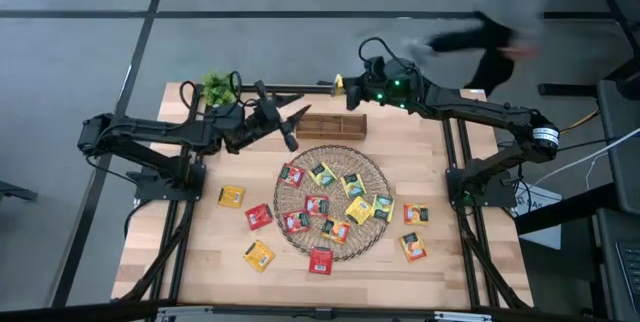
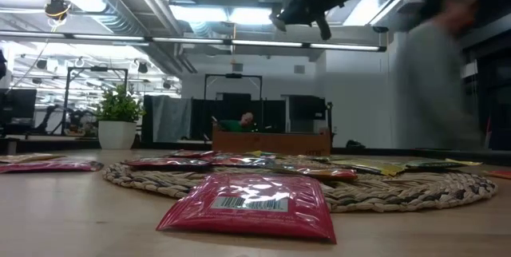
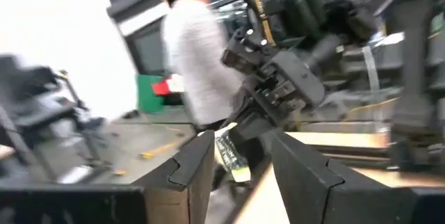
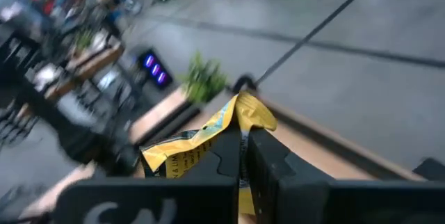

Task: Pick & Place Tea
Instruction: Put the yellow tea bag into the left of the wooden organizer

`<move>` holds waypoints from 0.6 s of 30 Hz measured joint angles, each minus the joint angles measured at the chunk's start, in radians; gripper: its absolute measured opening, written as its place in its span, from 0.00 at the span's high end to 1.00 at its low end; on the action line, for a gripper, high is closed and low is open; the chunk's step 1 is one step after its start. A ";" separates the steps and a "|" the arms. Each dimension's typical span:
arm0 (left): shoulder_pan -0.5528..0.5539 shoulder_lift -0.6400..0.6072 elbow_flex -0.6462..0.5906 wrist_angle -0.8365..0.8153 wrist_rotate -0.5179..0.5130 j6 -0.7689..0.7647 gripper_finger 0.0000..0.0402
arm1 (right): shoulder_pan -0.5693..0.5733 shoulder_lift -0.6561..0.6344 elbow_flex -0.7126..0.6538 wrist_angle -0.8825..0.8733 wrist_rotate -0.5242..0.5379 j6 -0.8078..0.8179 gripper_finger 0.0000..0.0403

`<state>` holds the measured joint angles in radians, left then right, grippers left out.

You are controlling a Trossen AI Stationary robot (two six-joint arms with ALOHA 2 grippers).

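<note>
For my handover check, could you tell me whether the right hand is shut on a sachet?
Shut: the right hand pinches a yellow sachet.

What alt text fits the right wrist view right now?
The right gripper is shut on a crumpled yellow tea sachet, held above the table's back edge. A small green plant blurs behind it.

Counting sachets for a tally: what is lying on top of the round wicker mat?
About eight red and yellow tea sachets lie on the wicker mat, mostly spread apart; any hidden beneath others cannot be seen. More lie off it on the table.
</note>
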<state>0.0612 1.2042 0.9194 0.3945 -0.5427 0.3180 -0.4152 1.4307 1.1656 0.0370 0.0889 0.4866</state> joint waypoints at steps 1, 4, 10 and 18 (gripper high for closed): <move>0.000 0.010 0.011 0.001 -0.010 0.034 0.65 | 0.001 0.000 0.000 0.019 0.024 0.007 0.97; 0.000 0.040 0.035 0.000 -0.028 0.132 0.65 | 0.001 0.000 0.000 0.076 0.048 0.026 0.97; 0.001 0.115 0.078 -0.004 -0.072 0.212 0.65 | 0.001 0.000 0.000 0.168 0.050 0.062 0.97; 0.001 0.207 0.166 -0.002 -0.174 0.338 0.66 | 0.021 0.000 0.000 0.180 0.000 0.114 0.97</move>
<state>0.0620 1.4108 1.0849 0.3923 -0.7171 0.6559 -0.3946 1.4307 1.1660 0.2166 0.0886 0.6009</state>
